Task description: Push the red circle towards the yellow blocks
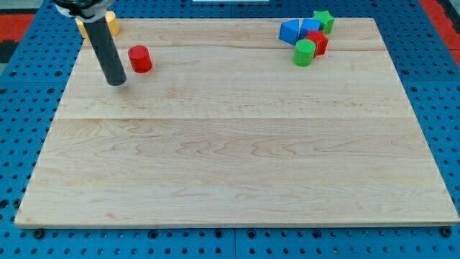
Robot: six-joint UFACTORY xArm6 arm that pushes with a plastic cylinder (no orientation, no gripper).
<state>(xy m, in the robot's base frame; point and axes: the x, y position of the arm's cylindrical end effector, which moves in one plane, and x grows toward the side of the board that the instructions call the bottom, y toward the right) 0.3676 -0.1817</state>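
Wooden surface (pixel 237 165), pale planks, sits on a blue pegboard base (pixel 21 79).

The dark rod comes down from the view's top-left corner. My tip (pixel 116 83) rests on the surface near that corner. No pincer on this arm; the rod ends plain, so there is nothing to read as wide, narrow or holding.

Red circle (pixel 140 59): a short red cylinder, upright, just beside my tip toward the view's right and slightly toward the top. A narrow gap of bare wood shows between rod and block; not touching.

Yellow blocks (pixel 108 24): above my tip toward the view's top, at the top edge of the surface. The rod's upper part covers much of them; shapes cannot be made out, and I cannot tell how many are there. The red circle lies below them and to their right, near but apart.

Far cluster, well apart from my tip, toward the view's top-right:
- blue triangular block (pixel 289 32)
- blue block (pixel 310 26), shape unclear
- green star (pixel 324 19)
- red block (pixel 318 42), partly hidden
- green cylinder (pixel 305 52), nearest the view's bottom of the group

These five sit touching or nearly so.
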